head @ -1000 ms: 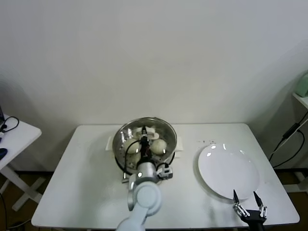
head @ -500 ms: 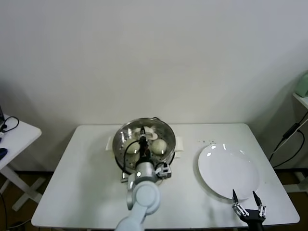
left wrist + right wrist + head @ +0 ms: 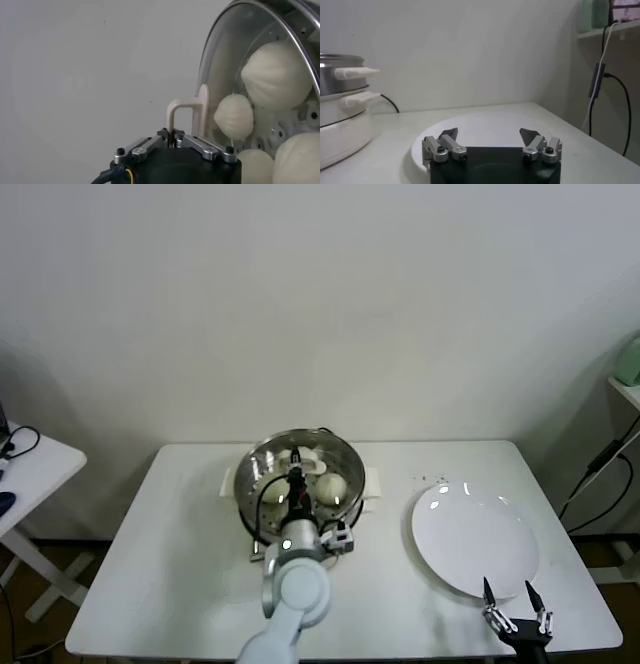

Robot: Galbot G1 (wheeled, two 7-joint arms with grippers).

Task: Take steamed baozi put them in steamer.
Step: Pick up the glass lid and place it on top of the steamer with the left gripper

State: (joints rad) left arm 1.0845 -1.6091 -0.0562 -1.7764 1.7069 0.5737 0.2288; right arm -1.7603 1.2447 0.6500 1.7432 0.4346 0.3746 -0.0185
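Observation:
The steel steamer [image 3: 300, 476] stands at the table's middle back, with several cream-white steamed baozi [image 3: 331, 488] inside. In the left wrist view the baozi [image 3: 275, 75] show through a round clear glass lid [image 3: 210, 65] that sits over the steamer. My left gripper [image 3: 172, 134] is shut on the lid's cream handle [image 3: 185, 106], directly above the steamer [image 3: 296, 484]. My right gripper [image 3: 517, 595] waits open and holds nothing, at the table's front right edge just before the white plate [image 3: 475, 539]. No baozi lies on the plate [image 3: 485, 122].
The steamer's cream base and side handles [image 3: 350, 74] show far off in the right wrist view. A second small white table [image 3: 30, 469] stands at the left. A shelf [image 3: 628, 384] and hanging cables [image 3: 600, 469] are at the right.
My left arm has shifted slightly over the steamer, still holding the lid handle. The right arm has not moved.

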